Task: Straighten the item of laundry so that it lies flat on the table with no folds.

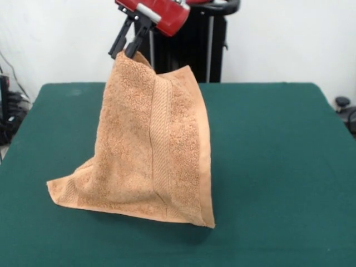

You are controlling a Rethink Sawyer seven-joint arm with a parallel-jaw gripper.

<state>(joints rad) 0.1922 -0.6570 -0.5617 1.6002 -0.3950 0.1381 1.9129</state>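
The red arm (pixel 161 14) slants down from the upper right. Its black gripper (pixel 127 51) (tilted toward the lower left) has its fingers pinched together on a towel corner.

The end effector (pixel 127 49) pinches the top corner of the orange-tan towel (pixel 147 150) and holds it up high. The towel hangs down like a tent. Its bottom edge rests on the green counter (pixel 278 167). A ribbed band runs down the towel.

White wall (pixel 278 39), cables (pixel 11 105) at edge
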